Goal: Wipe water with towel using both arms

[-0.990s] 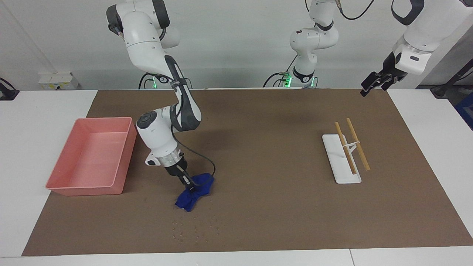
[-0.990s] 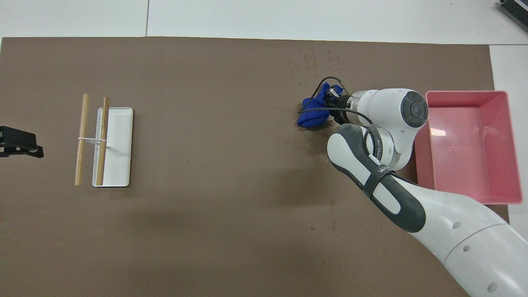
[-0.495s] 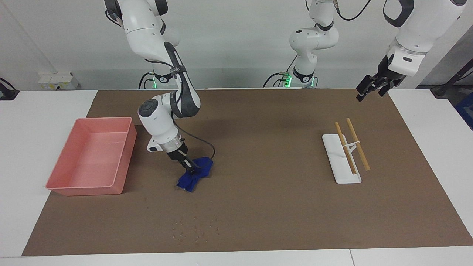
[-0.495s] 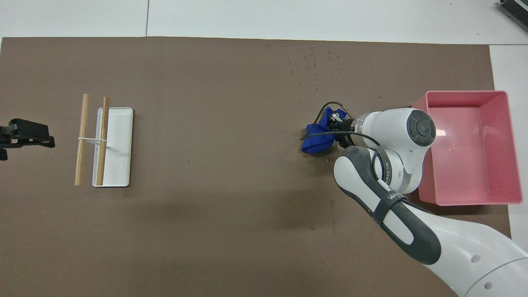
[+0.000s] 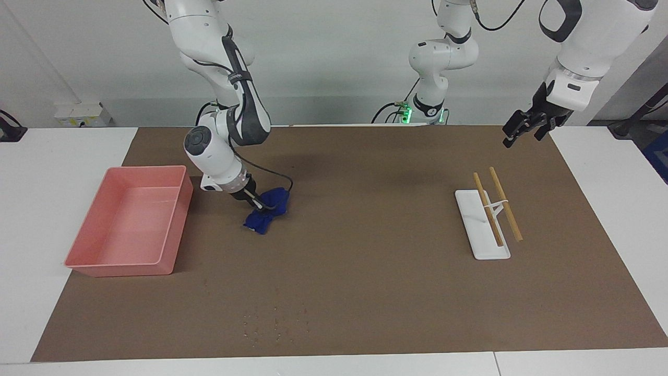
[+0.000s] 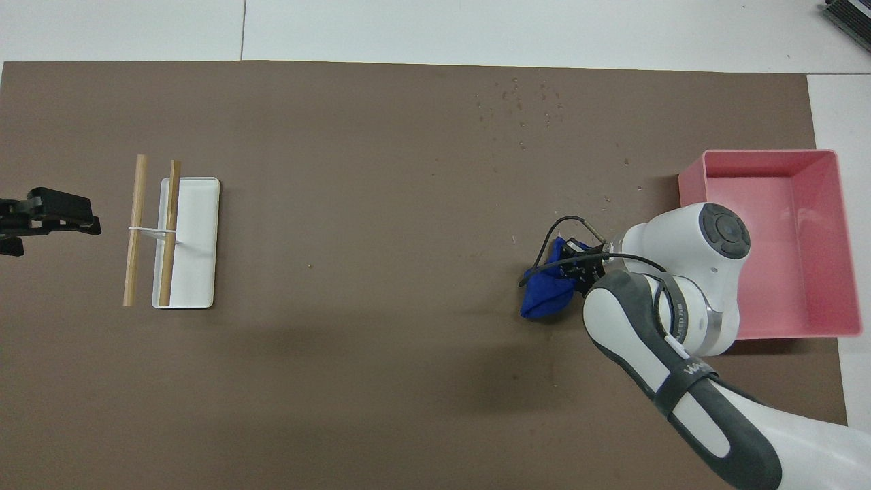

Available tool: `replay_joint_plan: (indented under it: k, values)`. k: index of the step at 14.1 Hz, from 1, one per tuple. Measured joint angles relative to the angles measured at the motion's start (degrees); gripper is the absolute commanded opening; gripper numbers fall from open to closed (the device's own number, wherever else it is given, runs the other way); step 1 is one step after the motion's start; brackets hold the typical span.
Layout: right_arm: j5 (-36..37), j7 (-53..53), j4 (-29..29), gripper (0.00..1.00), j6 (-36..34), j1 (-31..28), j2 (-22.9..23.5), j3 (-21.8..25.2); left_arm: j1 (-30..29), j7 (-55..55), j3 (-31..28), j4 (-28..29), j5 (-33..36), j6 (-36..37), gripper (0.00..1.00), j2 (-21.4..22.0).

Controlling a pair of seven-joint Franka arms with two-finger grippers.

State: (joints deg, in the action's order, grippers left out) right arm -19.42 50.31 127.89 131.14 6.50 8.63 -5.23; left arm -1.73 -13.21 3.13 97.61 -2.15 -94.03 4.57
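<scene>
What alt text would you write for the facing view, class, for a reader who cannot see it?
The right pincer grips a crumpled blue towel low over a brown mat, beside a pink tray. Water droplets speckle the mat farther from the robots. The left pincer waits, raised over the mat's corner, near a white stand with two wooden sticks.

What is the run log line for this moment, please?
right gripper: shut on towel, beside pink bin | left gripper: waiting | water: unwiped
</scene>
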Motion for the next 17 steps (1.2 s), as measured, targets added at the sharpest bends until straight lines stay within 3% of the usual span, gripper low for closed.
replay_joint_plan:
  k: [4, 8, 13, 17]
  values:
    - [0.0, 0.0, 5.0, 0.0, -4.4, -0.5, -4.9, 0.0, 2.0, -2.7, 0.0, 0.0, 0.3, 0.0, 1.0, -0.2]
    - [1.1, 0.0, 5.0, 0.0, -5.2, -1.7, -9.6, 0.1, 2.0, -2.6, -0.1, 0.1, 2.3, 0.1, 1.0, -0.3]
    - [8.7, -1.7, -6.7, 0.0, -19.1, -8.0, -15.3, 0.3, 2.0, 3.3, 0.0, 0.2, 5.6, 2.1, 1.0, -0.3]
    - [14.4, -17.1, -11.2, 0.0, -20.4, -16.4, -14.4, 0.5, 2.8, 4.7, 0.1, 0.2, 7.4, 3.3, 1.0, -0.3]
